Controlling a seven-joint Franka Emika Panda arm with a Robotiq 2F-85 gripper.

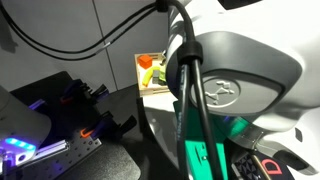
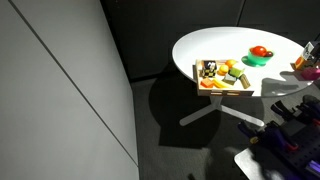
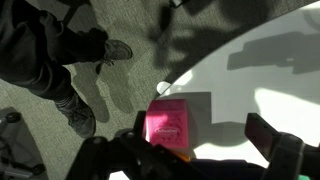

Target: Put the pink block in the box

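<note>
In the wrist view my gripper (image 3: 195, 150) is released: the jaws stand wide apart, dark and blurred at the bottom of the picture. The pink block (image 3: 168, 124) sits between them, nearer one side than the other and clear of the finger (image 3: 276, 146) on its far side. Whether the near finger touches it I cannot tell, as that part is too dark. The block rests on the white table (image 3: 262, 60), right at the table's rim, and throws a shadow ahead of my gripper. Past the rim lie the grey floor and a person's dark shoes (image 3: 112, 48).

The box (image 2: 198, 71) does not show from my wrist. In both exterior views it is a shallow light-wood box (image 1: 141, 62) holding small colourful pieces. It stands at the table's edge, well apart from where my gripper works. A green bowl (image 2: 259, 60) with something red in it stands between the two.

In an exterior view my own arm fills most of the picture, and the dark part with a red D (image 1: 266, 166) is my own gripper at its end.
</note>
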